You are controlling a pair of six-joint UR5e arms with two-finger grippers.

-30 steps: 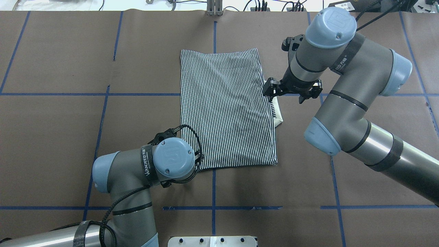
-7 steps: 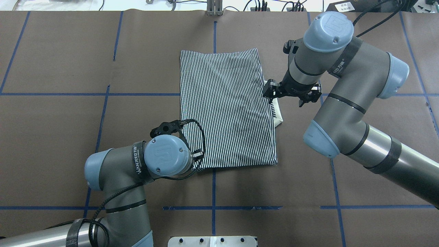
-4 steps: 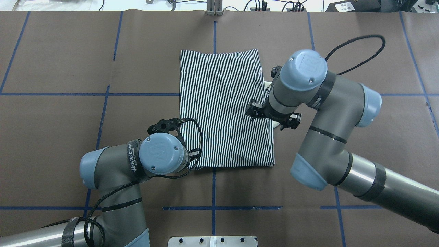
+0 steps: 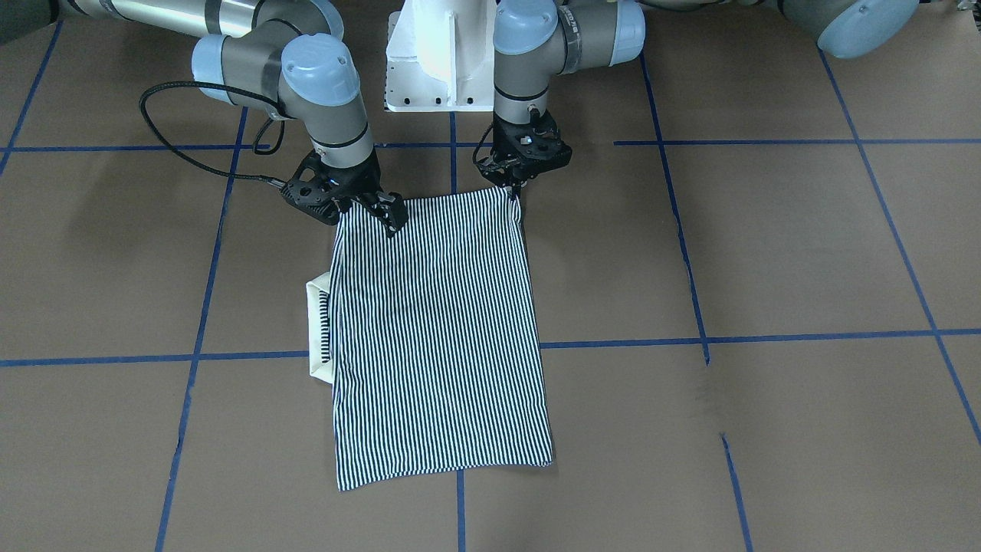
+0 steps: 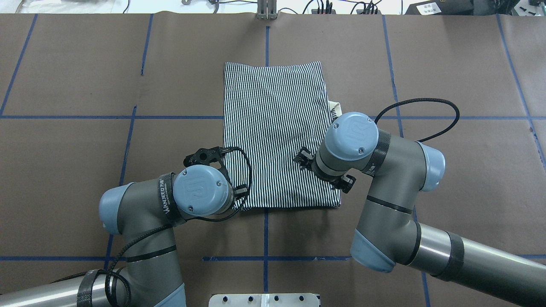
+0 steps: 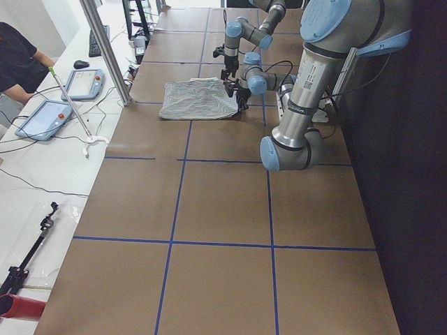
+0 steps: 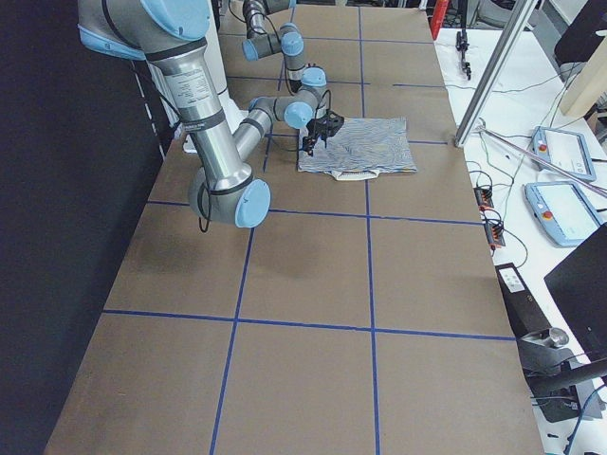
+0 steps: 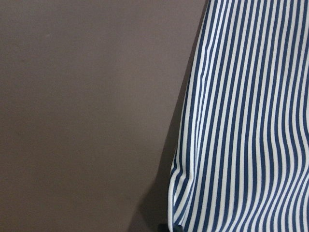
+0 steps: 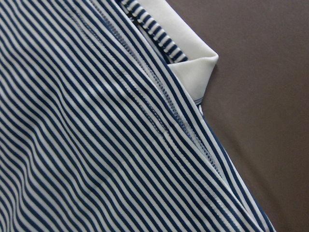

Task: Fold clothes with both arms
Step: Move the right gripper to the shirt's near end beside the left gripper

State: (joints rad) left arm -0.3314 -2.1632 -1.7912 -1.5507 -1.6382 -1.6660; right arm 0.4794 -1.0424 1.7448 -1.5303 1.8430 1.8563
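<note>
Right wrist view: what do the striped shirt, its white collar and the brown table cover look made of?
The shirt looks like soft knit, probably cotton or a blend: matte, fine ribbed texture, soft wrinkles, stitched seams. The collar: thicker plain white knit, matte, with a crisp folded edge. The table cover: smooth matte brown sheet, perhaps paper or vinyl; cannot tell which.

Grey-silver jointed left arm (image 5: pixel 140 209): elbow bent, black two-finger left gripper (image 4: pixel 513 190) pointing down, jaws closed. Grey-silver jointed right arm (image 5: pixel 396 170): black two-finger right gripper (image 4: pixel 354 211) pointing down, jaws spread wide.
</note>
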